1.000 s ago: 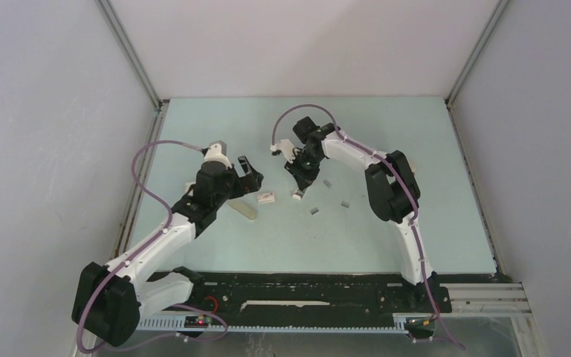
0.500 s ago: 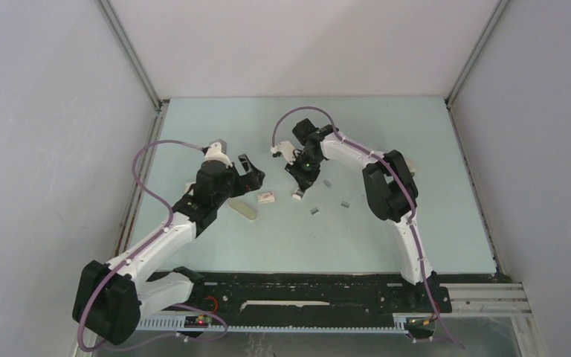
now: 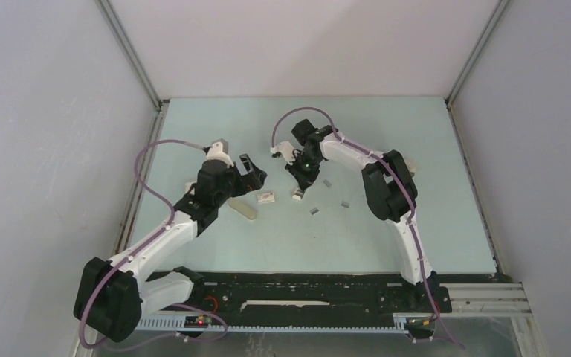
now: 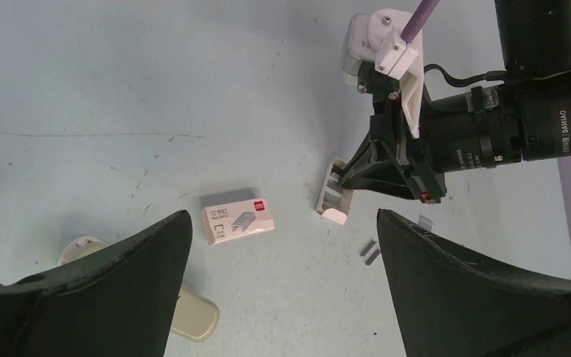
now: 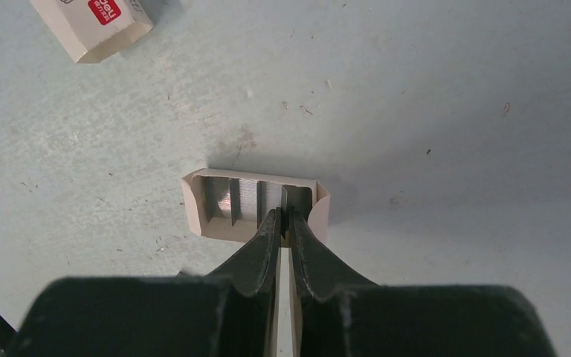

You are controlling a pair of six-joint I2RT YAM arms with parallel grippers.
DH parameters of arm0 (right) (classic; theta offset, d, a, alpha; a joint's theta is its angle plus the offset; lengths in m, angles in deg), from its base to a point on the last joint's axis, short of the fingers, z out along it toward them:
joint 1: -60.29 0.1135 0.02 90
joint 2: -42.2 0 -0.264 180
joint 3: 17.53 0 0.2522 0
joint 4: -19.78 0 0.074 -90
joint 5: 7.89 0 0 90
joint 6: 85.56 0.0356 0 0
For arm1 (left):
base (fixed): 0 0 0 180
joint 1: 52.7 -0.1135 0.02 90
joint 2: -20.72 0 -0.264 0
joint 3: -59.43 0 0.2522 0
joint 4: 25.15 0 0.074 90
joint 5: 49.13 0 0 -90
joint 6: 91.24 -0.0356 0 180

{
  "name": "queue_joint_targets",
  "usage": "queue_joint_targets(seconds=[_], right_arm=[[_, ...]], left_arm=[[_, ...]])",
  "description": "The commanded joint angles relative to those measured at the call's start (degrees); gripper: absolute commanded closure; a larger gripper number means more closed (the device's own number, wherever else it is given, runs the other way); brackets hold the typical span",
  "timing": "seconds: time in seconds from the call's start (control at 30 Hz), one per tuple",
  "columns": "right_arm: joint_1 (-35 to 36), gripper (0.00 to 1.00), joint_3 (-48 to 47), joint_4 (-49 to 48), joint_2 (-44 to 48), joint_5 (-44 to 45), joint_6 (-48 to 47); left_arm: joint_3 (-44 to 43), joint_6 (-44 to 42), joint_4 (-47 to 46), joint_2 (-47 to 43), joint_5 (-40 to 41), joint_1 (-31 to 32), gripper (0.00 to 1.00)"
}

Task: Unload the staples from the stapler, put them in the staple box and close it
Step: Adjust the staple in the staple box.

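Now right gripper [image 5: 283, 223] is pinching staples [image 5: 287, 199] in stapler tray [image 5: 193, 204] for lifting out; left gripper [image 4: 279, 227] is hanging spread wide.

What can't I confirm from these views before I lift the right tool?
Right wrist view: whether the right tool grips any staples in the open beige tray; its nearly closed fingers cover the contact spot.
Left wrist view: the beige object is mostly behind a finger of the left tool.
Top view: the loose staple strips are too small to see in detail.
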Motion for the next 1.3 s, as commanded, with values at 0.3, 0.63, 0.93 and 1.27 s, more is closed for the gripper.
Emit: queue_joint_targets(seconds=[0.3,0.63,0.93,1.27], right_arm=[[0.9,0.89,1.4,-4.1,3.8,4.0,0.9],[1.4,0.89,2.8,-5.0,5.5,4.2,1.0],[1.6,0.89,3.5,-5.6,6.3,5.6,1.0],[1.7,0.84,4.6,-6.4,5.8,6.9,0.9]], left_arm=[[0.3,0.9,-2.6,0.8,-1.3,-0.2,0.00],[0.2,0.9,-2.8,1.1,-1.6,-0.2,0.00],[-0.1,0.9,-3.0,1.8,-2.1,-0.2,0.00],[-0.1,0.9,-3.0,2.2,-2.3,-0.2,0.00]])
